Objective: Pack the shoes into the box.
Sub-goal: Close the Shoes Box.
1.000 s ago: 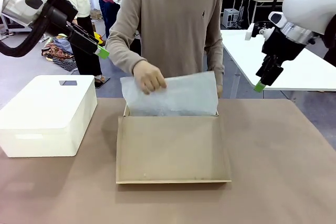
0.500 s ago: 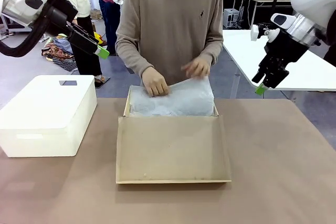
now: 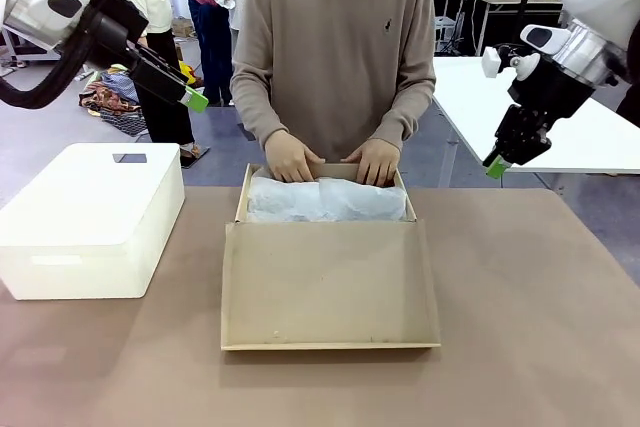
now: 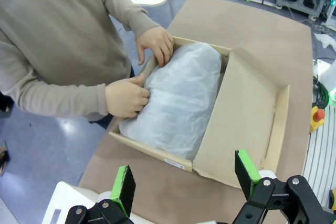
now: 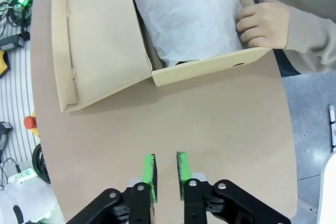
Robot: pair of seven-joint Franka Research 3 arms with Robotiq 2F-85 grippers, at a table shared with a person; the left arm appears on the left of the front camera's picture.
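While a person's hands [image 3: 292,159] press white paper [image 3: 328,202] down into the box [image 3: 330,287], the left tool [image 4: 185,176] hangs wide open and empty, the box below and ahead of it. The right tool [image 5: 166,170], its pads a narrow gap apart, grips nothing; the box lies on the table [image 3: 530,297] below it, to its left.

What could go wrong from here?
The person's hands press the tissue paper into the box; an arm coming down to shut the lid might pinch them. The paper bulges up, so the lid may snag it. The lid lies flat on the table, hard for the right end effector to get under.
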